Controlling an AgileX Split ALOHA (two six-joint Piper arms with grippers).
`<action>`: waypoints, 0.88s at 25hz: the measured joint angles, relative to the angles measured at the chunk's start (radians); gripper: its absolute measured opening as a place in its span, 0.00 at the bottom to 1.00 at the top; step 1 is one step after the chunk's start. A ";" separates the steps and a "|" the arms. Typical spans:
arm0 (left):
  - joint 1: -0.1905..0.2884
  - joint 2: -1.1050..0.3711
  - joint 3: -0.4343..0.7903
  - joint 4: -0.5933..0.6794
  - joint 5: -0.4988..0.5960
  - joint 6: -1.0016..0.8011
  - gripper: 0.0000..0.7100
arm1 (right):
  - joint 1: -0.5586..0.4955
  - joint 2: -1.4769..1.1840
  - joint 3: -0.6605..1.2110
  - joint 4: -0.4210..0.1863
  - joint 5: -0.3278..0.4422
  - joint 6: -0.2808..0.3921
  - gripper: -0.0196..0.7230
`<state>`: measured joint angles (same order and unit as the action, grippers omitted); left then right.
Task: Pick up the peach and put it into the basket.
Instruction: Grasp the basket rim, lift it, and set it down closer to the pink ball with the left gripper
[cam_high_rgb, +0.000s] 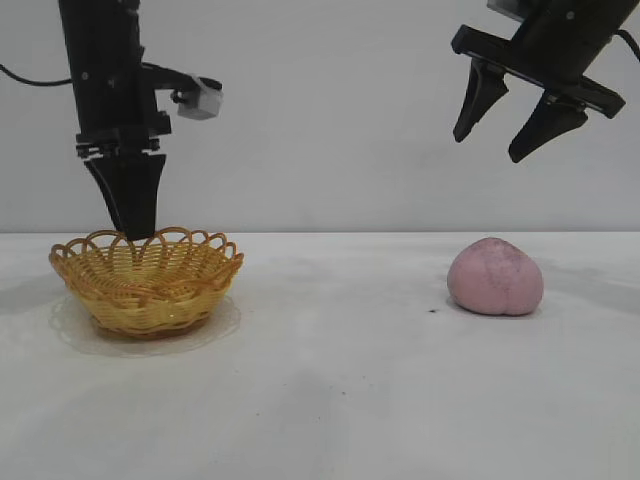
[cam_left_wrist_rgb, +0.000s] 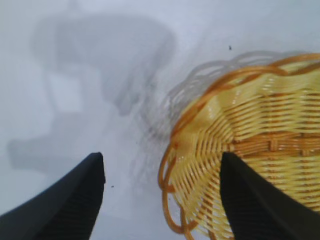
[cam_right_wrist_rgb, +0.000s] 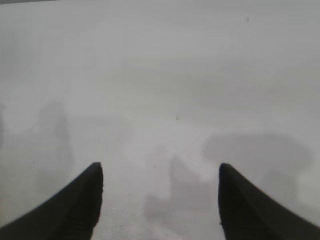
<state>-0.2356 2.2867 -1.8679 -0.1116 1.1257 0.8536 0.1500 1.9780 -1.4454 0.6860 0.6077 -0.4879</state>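
In view at basket (cam_high_rgb: 147, 280) rim: left fingers (cam_high_rgb: 131, 200).

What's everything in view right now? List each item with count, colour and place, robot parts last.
peach: one, dusty pink, on the table at the exterior view's right, clear of the basket and untouched.
basket: one, yellow wicker with an orange-brown looped rim, on the table at the left, nothing visible in it.
table: one, white, under both things.
left tool: one, black, pointing straight down at the basket's rim; in the wrist view one finger is over the basket's wall and the other outside it, jaws apart around the rim.
right tool: one, black, raised in the air above the peach, jaws open, holding nothing.
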 joint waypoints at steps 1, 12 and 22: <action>0.000 0.008 0.000 0.000 -0.008 0.009 0.47 | 0.000 0.000 0.000 0.000 0.000 0.000 0.60; 0.000 0.018 -0.026 -0.020 0.043 -0.049 0.00 | 0.000 0.000 0.000 0.000 -0.010 -0.018 0.60; 0.058 -0.012 -0.078 -0.224 0.094 -0.563 0.00 | -0.002 0.000 0.000 0.000 -0.012 -0.022 0.60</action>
<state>-0.1776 2.2743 -1.9463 -0.3352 1.2195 0.2910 0.1482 1.9780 -1.4454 0.6860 0.5953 -0.5098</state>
